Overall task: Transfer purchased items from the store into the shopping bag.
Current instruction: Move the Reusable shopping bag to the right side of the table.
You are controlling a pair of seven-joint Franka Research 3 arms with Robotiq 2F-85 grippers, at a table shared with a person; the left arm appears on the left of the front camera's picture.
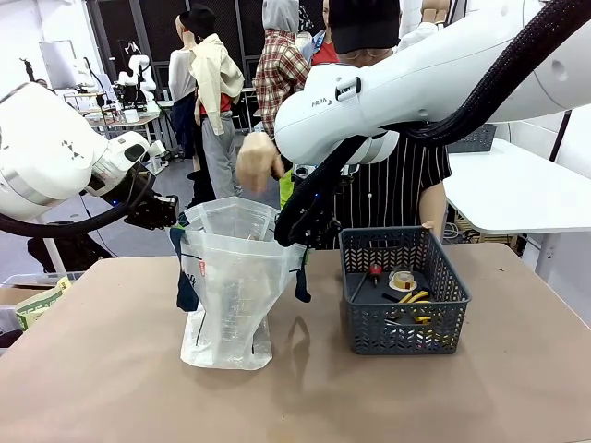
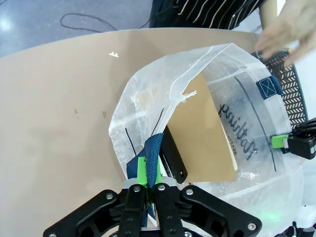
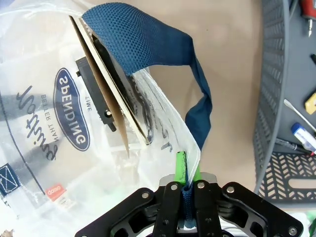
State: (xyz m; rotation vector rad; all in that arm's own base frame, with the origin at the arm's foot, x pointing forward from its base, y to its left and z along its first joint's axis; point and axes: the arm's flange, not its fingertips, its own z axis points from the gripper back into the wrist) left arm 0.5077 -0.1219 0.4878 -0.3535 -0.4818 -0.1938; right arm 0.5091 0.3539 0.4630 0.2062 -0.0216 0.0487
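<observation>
Presently the shopping bag (image 1: pixel 231 277) stands mid-table with its mouth spread, just left of the basket (image 1: pixel 388 328). Its film is judged thin, limp and slippery; the woven navy straps (image 3: pixel 143 42) are the sound holds. At the bag, the left gripper (image 2: pixel 153 173) pinches the left strap, the right gripper (image 3: pixel 188 173) the right one. The small goods (image 1: pixel 406 281) lie in the basket and look light.

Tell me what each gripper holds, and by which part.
Both hold the shopping bag by its navy strap handles: the left gripper is shut on one strap, the right gripper on the other.
</observation>
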